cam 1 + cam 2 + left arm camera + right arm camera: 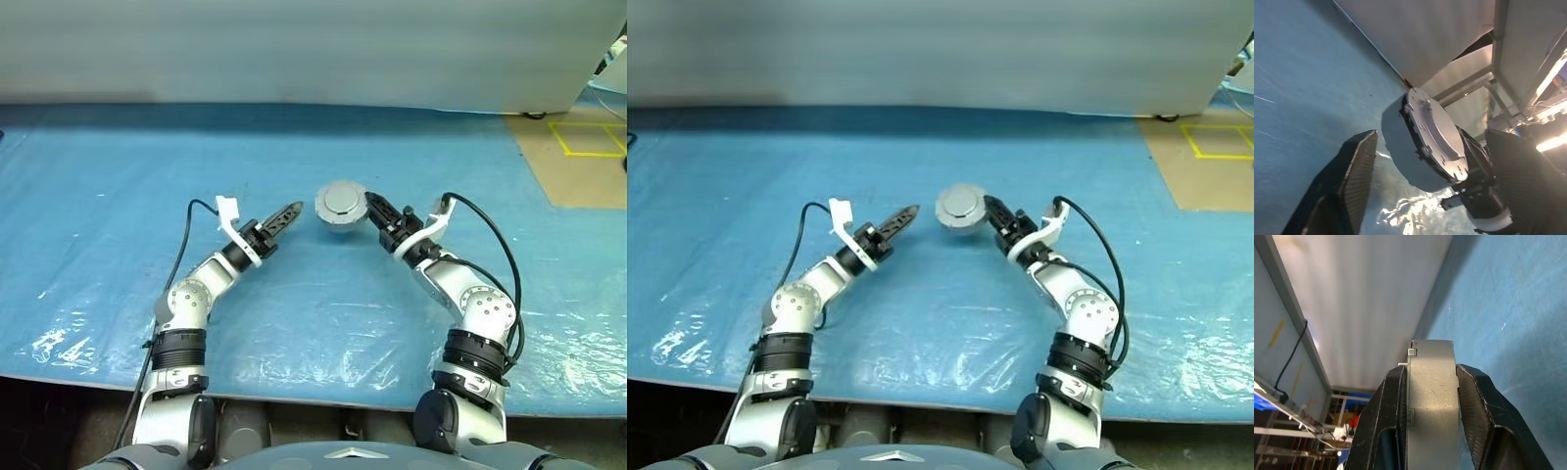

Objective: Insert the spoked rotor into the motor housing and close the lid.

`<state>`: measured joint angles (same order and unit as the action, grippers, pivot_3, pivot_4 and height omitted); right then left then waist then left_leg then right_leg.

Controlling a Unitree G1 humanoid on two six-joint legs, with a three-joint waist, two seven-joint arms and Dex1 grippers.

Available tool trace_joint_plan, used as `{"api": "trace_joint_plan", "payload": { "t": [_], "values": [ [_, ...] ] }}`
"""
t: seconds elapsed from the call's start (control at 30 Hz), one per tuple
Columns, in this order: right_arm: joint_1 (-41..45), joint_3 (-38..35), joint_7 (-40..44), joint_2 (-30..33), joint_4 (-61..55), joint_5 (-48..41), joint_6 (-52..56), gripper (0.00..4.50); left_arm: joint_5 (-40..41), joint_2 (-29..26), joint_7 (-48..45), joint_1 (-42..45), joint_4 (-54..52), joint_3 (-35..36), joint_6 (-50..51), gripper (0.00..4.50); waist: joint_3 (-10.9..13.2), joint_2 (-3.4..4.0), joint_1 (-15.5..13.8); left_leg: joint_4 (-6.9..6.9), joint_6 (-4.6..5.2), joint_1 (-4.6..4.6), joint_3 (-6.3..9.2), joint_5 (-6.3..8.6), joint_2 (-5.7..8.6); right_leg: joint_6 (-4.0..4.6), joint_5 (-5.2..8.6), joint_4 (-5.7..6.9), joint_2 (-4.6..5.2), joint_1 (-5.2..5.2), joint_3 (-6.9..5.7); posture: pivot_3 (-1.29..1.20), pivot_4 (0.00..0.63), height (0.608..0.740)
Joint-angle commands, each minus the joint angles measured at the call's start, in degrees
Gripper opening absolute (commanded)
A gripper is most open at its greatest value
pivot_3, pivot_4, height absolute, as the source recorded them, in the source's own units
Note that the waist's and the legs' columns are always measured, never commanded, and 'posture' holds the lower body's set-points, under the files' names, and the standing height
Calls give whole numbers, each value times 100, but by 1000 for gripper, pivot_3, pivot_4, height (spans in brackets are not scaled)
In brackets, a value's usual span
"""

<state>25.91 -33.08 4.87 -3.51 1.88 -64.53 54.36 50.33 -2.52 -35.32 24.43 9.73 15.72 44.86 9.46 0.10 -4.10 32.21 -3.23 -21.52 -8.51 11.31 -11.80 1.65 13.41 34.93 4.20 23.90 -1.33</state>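
My right pincer (375, 209) is clamped across the thick rim of the motor housing (341, 204), one finger on each flat side, and holds it up above the blue bench (98, 245) between my two arms. The lid (1436, 136), plain grey face outward, sits on the housing already, so I judge the rotor is inside and what remains is to make sure the lid is seated, then set the assembly down. To do that well I should keep the right grip square on the rim so the housing does not twist, bring it down level, and let go only once it rests flat on the bench.

My left pincer (284, 215) is released, its fingers spread and empty, just beside the housing on its lid side but not touching it. That forearm reaches forward and inward, tips aimed at the housing. The right forearm mirrors it, angled inward from the other side, wrist rolled so the lid faces upward and toward the left pincer
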Motion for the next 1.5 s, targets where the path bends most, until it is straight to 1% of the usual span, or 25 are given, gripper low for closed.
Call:
{"api": "trace_joint_plan", "payload": {
  "t": [0.03, 0.2, 0.43, 0.7, 0.83, 1.1, 1.33, 1.5],
  "values": [
    [217, 75, 92, -126, -240, -571, -232, 1224, 172, 16, 298, 60, -151, 13, 265, 4467, 0, 0, 7, 0, 0, 0, 0, 0, 0, -1, 0, 0, 0, 0, 0, 0, 150, 740],
    [102, 296, 158, -175, -444, -1047, -119, 1224, 361, 140, 710, 222, 28, 186, 452, 4467, 0, 0, 10, -1, 2, -1, 3, -1, 0, -6, -3, -2, -2, 0, 0, 0, 150, 740],
    [-96, 683, 249, -38, -465, -1139, -85, 1224, 1091, 409, 916, 490, 111, 520, 884, 4467, 0, 0, 1, 7, -11, -8, 7, 6, 5, -19, -11, -3, -1, -1, 1, 0, 150, 740],
    [-203, 838, 258, 85, -463, -1246, -161, 1224, 1467, 460, 1032, 408, 118, 681, 1123, 4467, 0, 0, 3, 11, -11, -11, 10, 6, 5, -23, -13, -3, -1, -1, 1, 0, 150, 740],
    [-217, 914, 257, 127, -404, -1191, -240, 1224, 1517, 395, 1069, 324, 41, 714, 1174, 4467, 0, -1, 3, 11, -12, -10, 10, 6, 5, -23, -13, -3, -1, -1, 1, 0, 150, 740],
    [-179, 997, 203, 180, -304, -1137, -466, 1224, 1392, 81, 1152, -36, -75, 830, 989, 4467, 0, -1, 5, 14, -12, -12, 12, 6, 5, -25, -14, -3, -1, -1, 1, 0, 150, 740],
    [-130, 981, 156, 187, -225, -1173, -646, 1224, 1669, -60, 997, -371, -31, 977, 1108, 4467, 0, -1, 2, 18, -13, -14, 13, 7, 5, -27, -16, -2, -1, -1, 1, 0, 150, 740],
    [-145, 1012, 172, 201, -258, -1257, -622, 1224, 1838, 2, 1012, -259, 40, 924, 1179, 4467, 0, -1, 0, 22, -13, -14, 13, 7, 5, -28, -16, 1, -1, -2, 1, 0, 150, 740]
  ]
}}
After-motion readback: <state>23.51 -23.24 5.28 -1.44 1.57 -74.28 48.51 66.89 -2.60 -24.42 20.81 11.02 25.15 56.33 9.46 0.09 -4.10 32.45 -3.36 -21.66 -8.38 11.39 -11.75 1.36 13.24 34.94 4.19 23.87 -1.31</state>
